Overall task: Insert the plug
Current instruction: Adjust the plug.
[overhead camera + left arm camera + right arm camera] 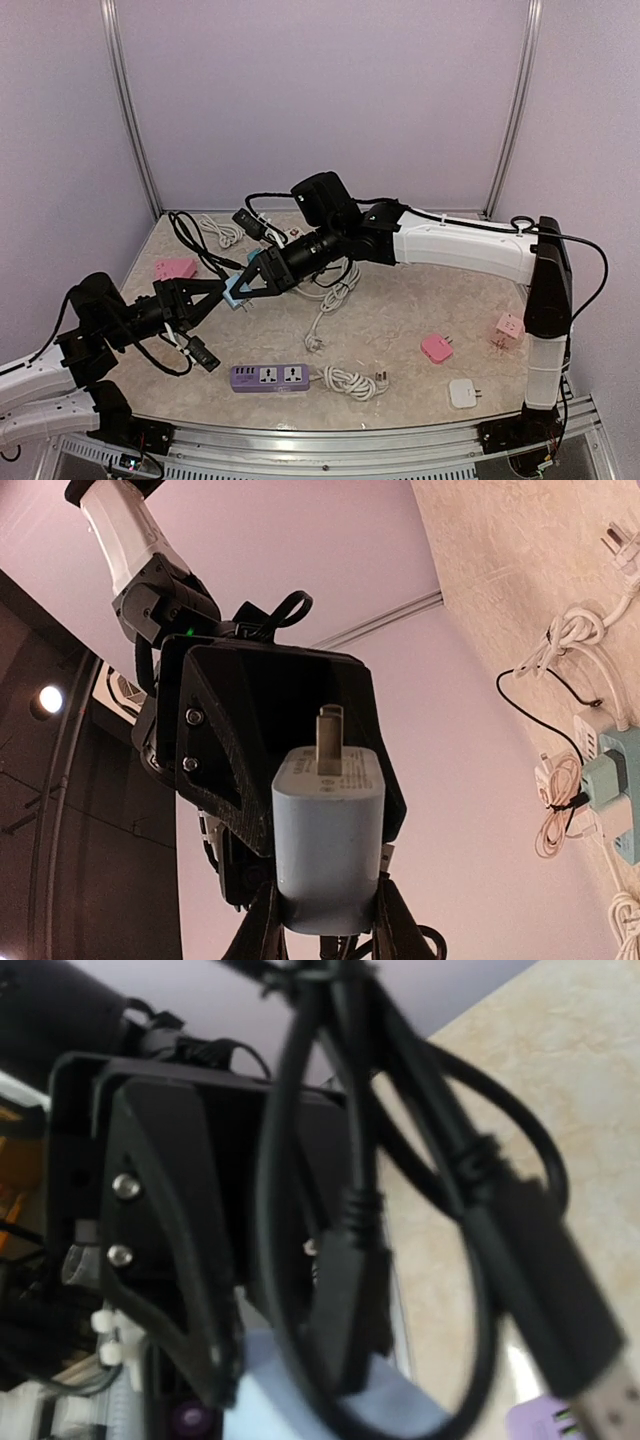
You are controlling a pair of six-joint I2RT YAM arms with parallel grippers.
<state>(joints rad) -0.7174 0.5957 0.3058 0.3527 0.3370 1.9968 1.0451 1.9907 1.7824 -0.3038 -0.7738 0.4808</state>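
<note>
Overhead view of a beige marbled counter (400, 300) enclosed by pale lilac walls, with two black-and-white arms meeting left of centre. Loose things lie all round. A purple power strip (270, 377) sits near the front edge, its white cord (350, 382) bundled to its right. A pink adapter (175, 268) lies at far left. On the right are a small pink plug (437, 348), a paler pink cube (510, 328) and a white adapter (463, 392). Coils of white cable (330, 292) lie under the right arm. A black cable (470, 1250) loops straight across the right wrist camera, its metal-tipped connector (600, 1395) at lower right, and it blocks much of that blurred view. The left claw (231, 291) is closed on the base of a light blue charger (328, 830), the task's plug. It holds the charger up off the counter, left of centre, with a flat metal prong on the end that faces the front edge. The right claw (254, 276) sits just by the charger. Its fingers are partly open; whether they are touching the charger cannot be told. The two claws crowd each other nose to nose. Bare counter shows between them and the power strip, and more free room lies across the middle right. The walls stand close at the left and far sides.
</note>
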